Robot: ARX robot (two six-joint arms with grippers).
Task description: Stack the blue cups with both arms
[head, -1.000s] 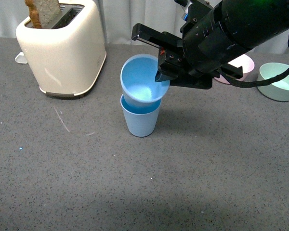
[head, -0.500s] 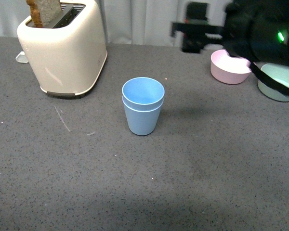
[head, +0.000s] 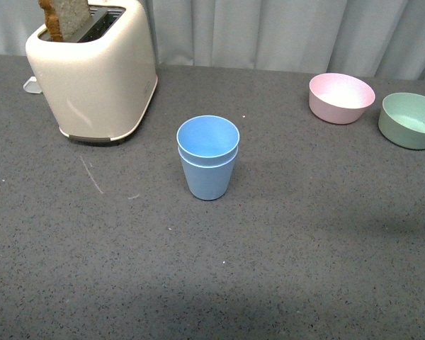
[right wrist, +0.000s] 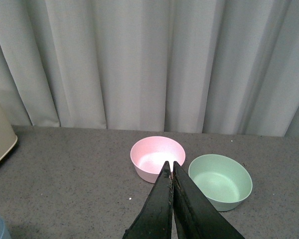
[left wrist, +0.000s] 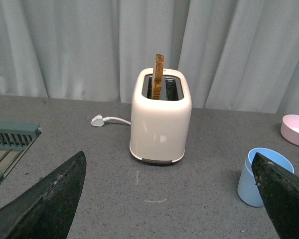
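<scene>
Confirm the stack: the blue cups (head: 208, 157) stand nested, one seated inside the other, upright on the grey counter (head: 283, 248), in front of and to the right of the toaster (head: 92, 67) and well apart from the pink bowl (head: 341, 97) and green bowl (head: 411, 120); judge the stacking as done, with nothing left except parking the arms. Note that neither arm appears in the front view; the left tool (left wrist: 169, 199) shows its two plates spread wide and empty, with the cups (left wrist: 263, 176) near one plate; the right tool (right wrist: 173, 199) shows its plates pressed together, clenched on nothing, with the bowls beyond it.
</scene>
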